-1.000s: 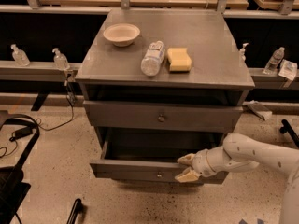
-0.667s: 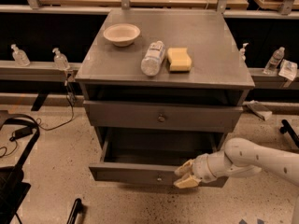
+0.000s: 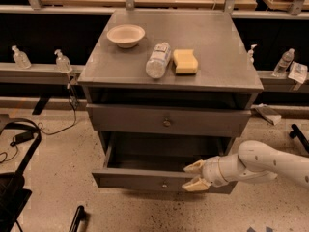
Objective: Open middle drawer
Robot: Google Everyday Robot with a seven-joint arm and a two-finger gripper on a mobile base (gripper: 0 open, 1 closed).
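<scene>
Camera view: the drawer [image 3: 140, 180], under the cabinet's [image 3: 217, 47] closed upper front [image 3: 125, 120], stands pulled well out at 6 o'clock. The gripper [image 3: 194, 175] sits at 5 o'clock with its fingers [image 3: 194, 167] parted astride the drawer's front edge, right of the knob [image 3: 164, 183]. Opening looks nearly done. The next move is probably to draw the arm clear toward 4 o'clock.

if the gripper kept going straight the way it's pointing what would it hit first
Likely the knob on the middle drawer: the gripper points left along its pulled-out front. Depth is unclear; it may slip past.
</scene>
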